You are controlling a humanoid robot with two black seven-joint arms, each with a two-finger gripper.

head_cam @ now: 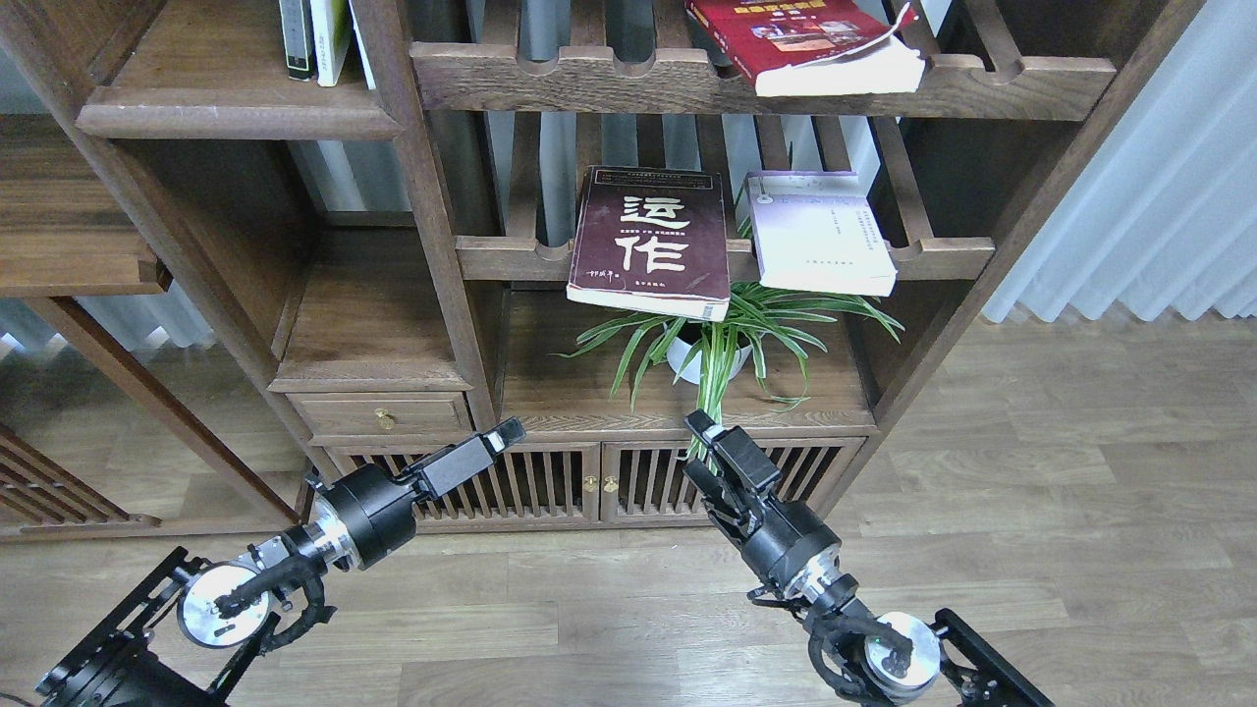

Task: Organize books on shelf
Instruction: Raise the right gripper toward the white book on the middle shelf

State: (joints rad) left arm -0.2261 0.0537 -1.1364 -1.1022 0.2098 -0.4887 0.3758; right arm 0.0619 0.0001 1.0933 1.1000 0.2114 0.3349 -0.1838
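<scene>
A dark maroon book with large white characters lies flat on the middle slatted rack, its front edge hanging over the rail. To its right on the same rack lies a pale lavender-white book. On the upper rack sits a thick red book, partly cut off by the top edge. The shelf, a solid brown board, is at the upper left. My left gripper and right gripper hover low in front of the cabinet doors, far below the books, with nothing in them. The right gripper's fingers stand apart.
Thin white and green volumes stand upright on the solid board. A potted spider plant sits under the middle rack, just above my right gripper. A small drawer and slatted cabinet doors lie below. White curtains hang at right.
</scene>
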